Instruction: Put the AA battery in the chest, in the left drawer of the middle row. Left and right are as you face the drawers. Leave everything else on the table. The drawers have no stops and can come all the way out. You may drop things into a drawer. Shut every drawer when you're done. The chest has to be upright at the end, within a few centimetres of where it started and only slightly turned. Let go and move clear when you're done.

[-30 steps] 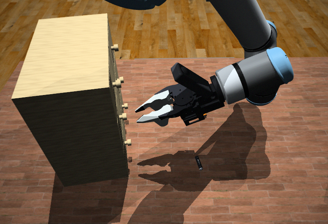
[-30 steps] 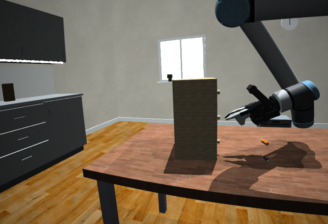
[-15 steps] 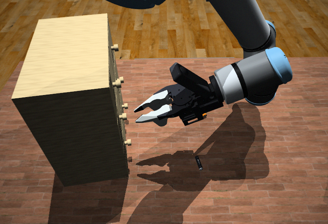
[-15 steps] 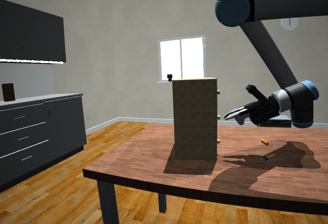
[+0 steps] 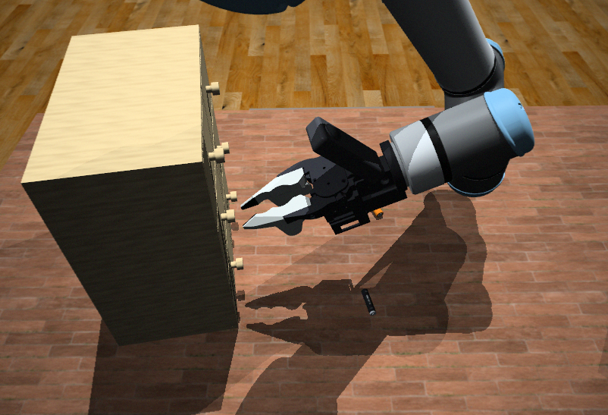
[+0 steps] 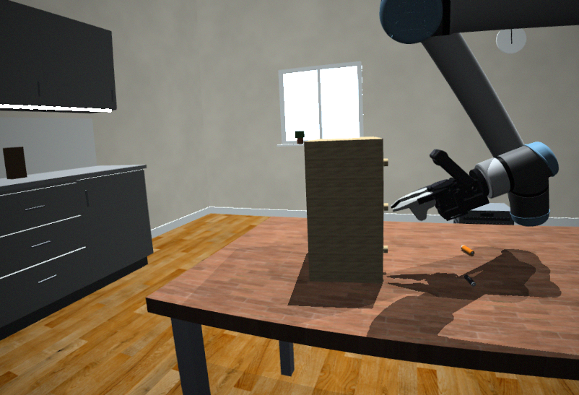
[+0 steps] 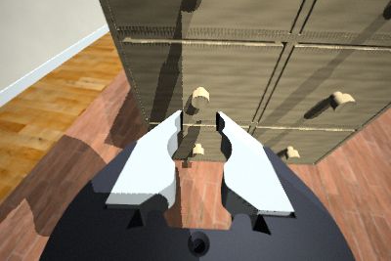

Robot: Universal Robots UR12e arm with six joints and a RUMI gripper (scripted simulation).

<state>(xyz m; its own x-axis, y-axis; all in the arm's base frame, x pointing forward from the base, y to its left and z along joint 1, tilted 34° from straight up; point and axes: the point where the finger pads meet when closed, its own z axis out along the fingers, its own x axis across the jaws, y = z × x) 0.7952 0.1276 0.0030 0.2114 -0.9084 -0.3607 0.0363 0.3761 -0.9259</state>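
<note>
The wooden chest (image 5: 132, 253) (image 6: 344, 208) (image 7: 235, 80) stands upright, all visible drawers shut. The left middle drawer's knob (image 5: 228, 215) (image 6: 385, 206) (image 7: 200, 97) sticks out. My gripper (image 5: 242, 216) (image 6: 393, 209) (image 7: 199, 112) is partly open and empty. Its fingertips are a short way in front of that knob, at about its height. A black cylinder with a silver end (image 5: 368, 301) (image 6: 469, 280), looking like a battery, lies on the table in the arm's shadow. An orange cylinder (image 5: 377, 213) (image 6: 467, 250) lies farther back, partly hidden by my gripper in the top view. I cannot tell for sure which is the AA battery.
Other knobs are close: the left bottom knob (image 5: 236, 263) (image 7: 197, 150) below, and the right middle knob (image 7: 342, 100) to the right. The table's near edge (image 6: 261, 321) shows in the exterior view. The table (image 5: 540, 351) extends right of the chest.
</note>
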